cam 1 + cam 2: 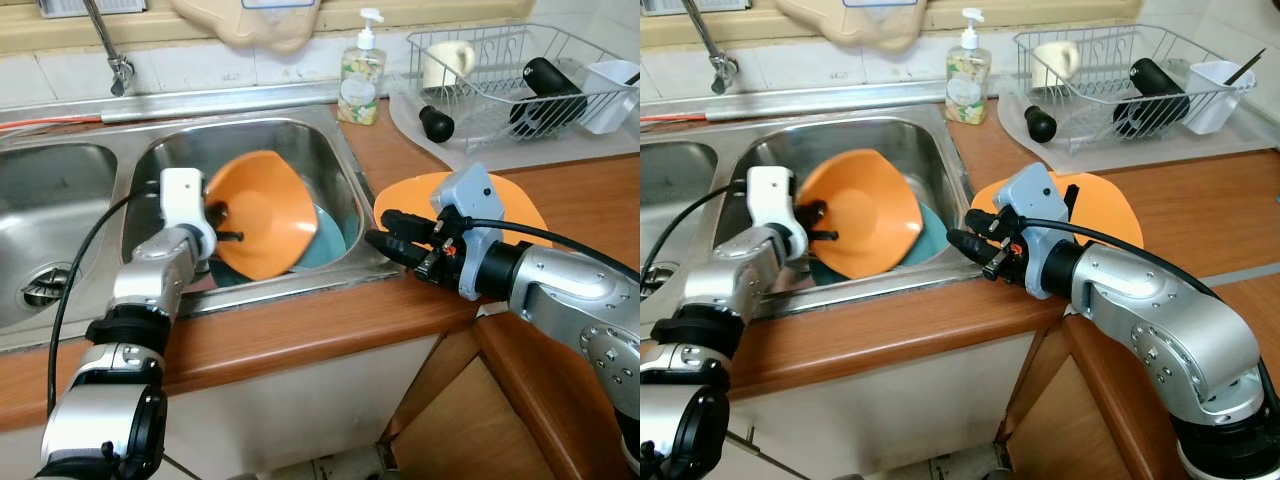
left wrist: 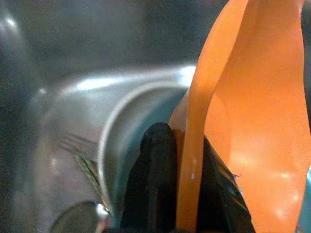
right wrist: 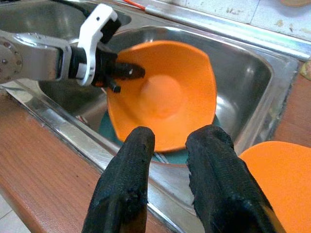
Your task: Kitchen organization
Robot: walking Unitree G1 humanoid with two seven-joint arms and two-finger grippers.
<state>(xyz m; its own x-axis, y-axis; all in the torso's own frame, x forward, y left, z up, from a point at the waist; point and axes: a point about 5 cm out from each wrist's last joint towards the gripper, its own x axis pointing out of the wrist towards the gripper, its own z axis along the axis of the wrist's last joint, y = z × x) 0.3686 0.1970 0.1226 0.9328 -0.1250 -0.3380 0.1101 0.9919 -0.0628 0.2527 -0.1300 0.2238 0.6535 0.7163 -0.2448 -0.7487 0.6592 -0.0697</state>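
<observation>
Standing tilted inside the sink [image 1: 330,150], the orange plate [image 1: 262,215] is clamped at its rim by the left pincer [image 1: 228,222]; the teal dish [image 1: 328,240] under it is mostly hidden. The right pincer [image 1: 378,240] waits released beside the sink.

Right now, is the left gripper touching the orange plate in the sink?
Touching. The left wrist view shows the left gripper with a black finger on each side of the orange plate's rim, clamping it.

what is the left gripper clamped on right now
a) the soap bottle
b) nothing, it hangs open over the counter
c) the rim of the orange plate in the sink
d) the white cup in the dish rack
c: the left gripper has its black fingers pinching the edge of the orange plate, which stands tilted inside the sink.
</observation>
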